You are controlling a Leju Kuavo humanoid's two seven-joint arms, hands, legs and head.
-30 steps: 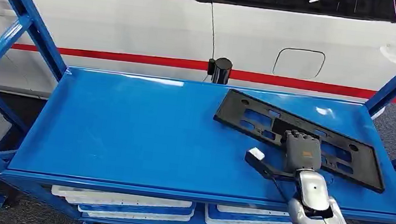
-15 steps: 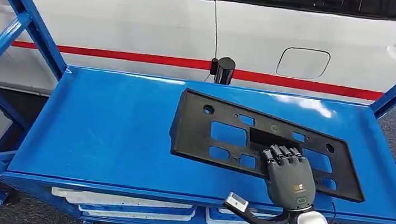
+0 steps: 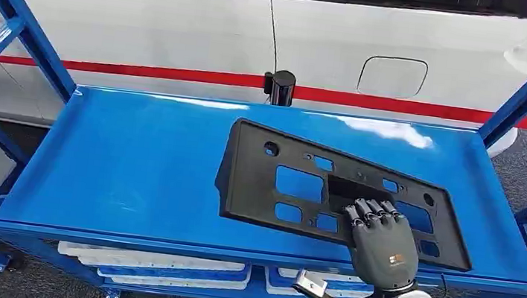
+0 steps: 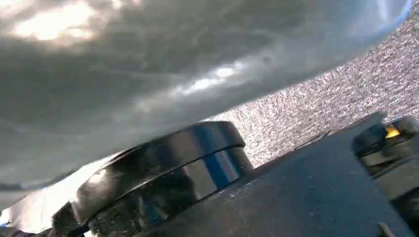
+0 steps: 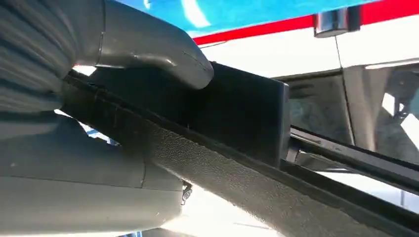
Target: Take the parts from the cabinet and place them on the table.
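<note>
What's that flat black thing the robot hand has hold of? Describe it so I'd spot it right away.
Start at the big blue shelf in front of the white car. On its right half is a flat black plastic panel, gripped at its near edge by the right robot hand. It is the one dark piece there, long, rectangular, full of cut-out windows and holes.

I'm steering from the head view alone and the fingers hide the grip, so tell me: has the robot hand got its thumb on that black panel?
Observer: Yes. In the right wrist view the thumb of the right robot hand presses on one face of the black panel, with the rest of the hand on the other side.
Operator: Is the grip near the panel's edge?
Observer: It sits at the textured long edge, beside a raised boxy section.
Operator: What does the left wrist camera see?
Observer: It looks at speckled grey floor.
</note>
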